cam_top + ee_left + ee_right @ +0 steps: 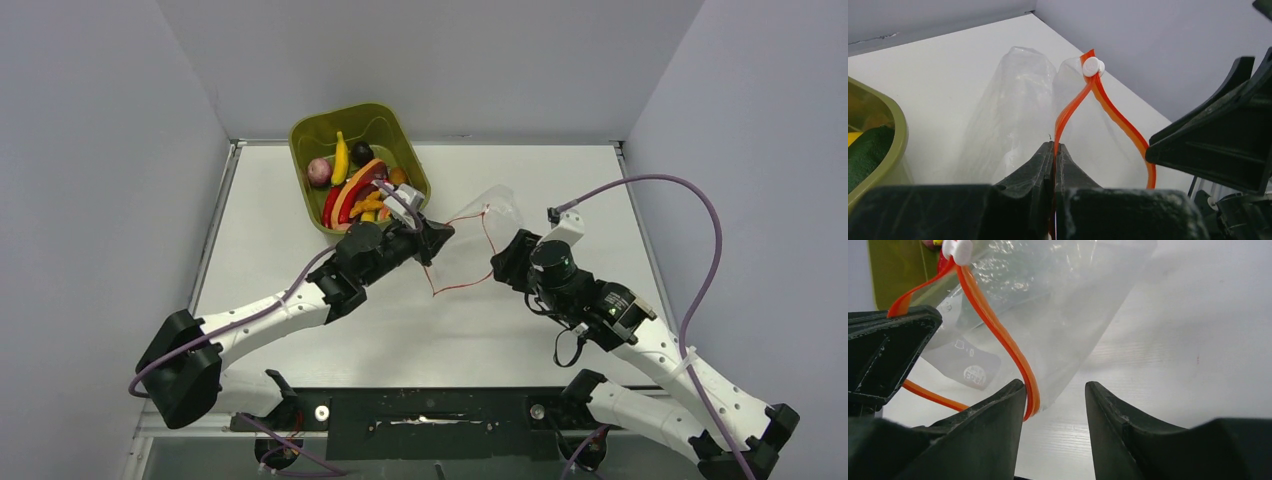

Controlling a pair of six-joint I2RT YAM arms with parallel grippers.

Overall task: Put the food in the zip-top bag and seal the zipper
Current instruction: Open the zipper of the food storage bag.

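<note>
Overhead, mid-table: the zip-top bag (478, 235) sits between both arms with its mouth parted. Open table (560, 180) lies to the right and near, and the green bin (300, 135) of food (350, 185) crowds the far left. Left wrist: left gripper (1054, 150) pinches the zipper (1073, 105), white slider (1092, 66) beyond. Right wrist: right gripper (1055, 390) spread, strip touching one finger.

The olive-green bin (895, 125) is running off the left edge of the left wrist view, where the zipper (1118, 117) is vanishing between the left gripper's (1054, 147) pressed-together fingers. The zip-top bag's (1058, 300) printed mark (974, 374) is showing too small to read.
</note>
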